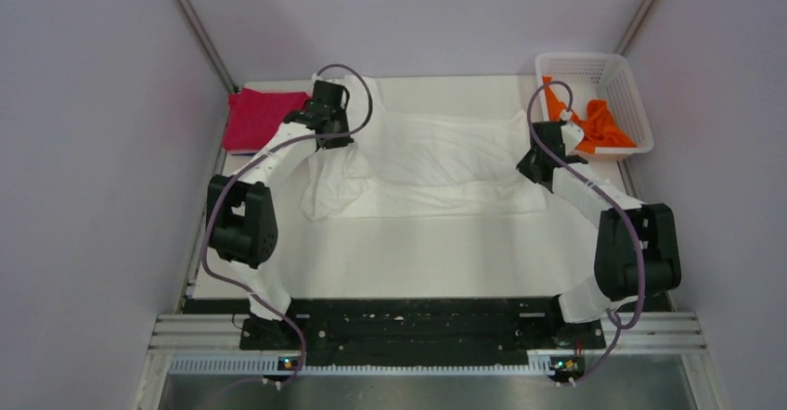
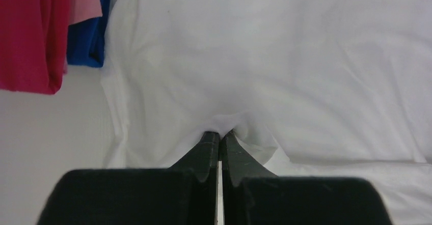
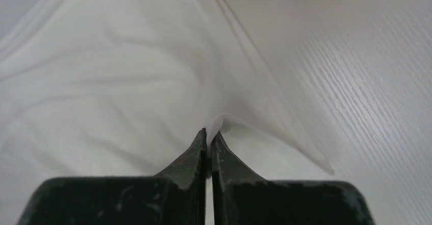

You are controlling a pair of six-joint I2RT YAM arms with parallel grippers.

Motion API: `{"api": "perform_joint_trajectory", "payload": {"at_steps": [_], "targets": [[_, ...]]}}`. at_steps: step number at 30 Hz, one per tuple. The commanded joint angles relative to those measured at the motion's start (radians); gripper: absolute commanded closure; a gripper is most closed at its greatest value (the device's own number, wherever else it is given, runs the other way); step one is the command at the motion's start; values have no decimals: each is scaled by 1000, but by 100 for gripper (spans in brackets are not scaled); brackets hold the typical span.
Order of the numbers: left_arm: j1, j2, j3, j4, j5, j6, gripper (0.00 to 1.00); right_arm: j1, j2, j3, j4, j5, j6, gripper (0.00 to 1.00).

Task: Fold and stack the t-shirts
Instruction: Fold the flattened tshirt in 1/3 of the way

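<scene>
Black on white in both wrist views. My left gripper (image 2: 220, 133) has its fingers (image 2: 206, 151) closed to a hairline gap. A small pucker of the white t-shirt (image 2: 285, 57) is pinched at their tips, and creases fan away from the pinch. My right gripper (image 3: 209, 132) looks much the same: fingers (image 3: 191, 159) all but touching, a fold of the white cloth nipped between the tips close to the shirt's edge. Bare wood-grain table (image 3: 367, 82) shows just to the right of it.

From above, I see a bare stretch of table nearest the arm bases. Beyond it the white t-shirt lies spread wide and rumpled across the middle. The left gripper has hold of it at its far-left part and the right gripper at its right end, so the cloth runs between my two grips.

Farther back on the left, a magenta-red t-shirt (image 1: 260, 118) lies folded at the table's far-left corner, just beside the white one. In the left wrist view a blue t-shirt (image 2: 89, 31) peeks out at its edge, touching the white cloth. At the far right, the white lattice basket (image 1: 594, 62) holds an orange t-shirt (image 1: 608, 127), bunched up inside.
</scene>
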State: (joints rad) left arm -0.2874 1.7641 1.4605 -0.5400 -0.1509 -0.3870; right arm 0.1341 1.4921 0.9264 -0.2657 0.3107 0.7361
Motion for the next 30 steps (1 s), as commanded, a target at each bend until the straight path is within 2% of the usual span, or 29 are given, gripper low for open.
{"api": "perform_joint_trajectory", "payload": {"at_steps": [1,8,13,14,16,17,18,19,21,23,24,27,30], "targets": [[33,97,110,105,61,128,100,-12,67,75,74,39,-49,100],[68,230,235,151,249,299,100,-24,91,60,124,69,-69,100],[68,298,304,97,216,356,100,-34,110,54,149,78,-76,98],[68,313,322,80,200,354,90,-36,116,56,148,78,-75,94],[68,351,373,45,184,342,51,-38,131,67,142,78,-75,74],[67,372,404,22,173,330,26,-38,135,74,134,79,-74,64],[68,390,441,-3,162,314,16,-38,135,82,122,81,-70,55],[69,409,482,-42,126,297,14,-38,132,92,109,81,-60,50],[70,423,537,-77,98,260,10,-38,114,103,72,86,-28,33],[70,404,543,-96,98,220,8,-39,78,90,52,76,-7,8],[70,381,528,-106,109,203,6,-38,52,76,55,64,-1,2],[68,251,392,-116,200,115,4,-30,-18,24,43,5,14,1],[68,64,88,40,271,-11,1,8,-86,-30,23,-12,55,1]]}}
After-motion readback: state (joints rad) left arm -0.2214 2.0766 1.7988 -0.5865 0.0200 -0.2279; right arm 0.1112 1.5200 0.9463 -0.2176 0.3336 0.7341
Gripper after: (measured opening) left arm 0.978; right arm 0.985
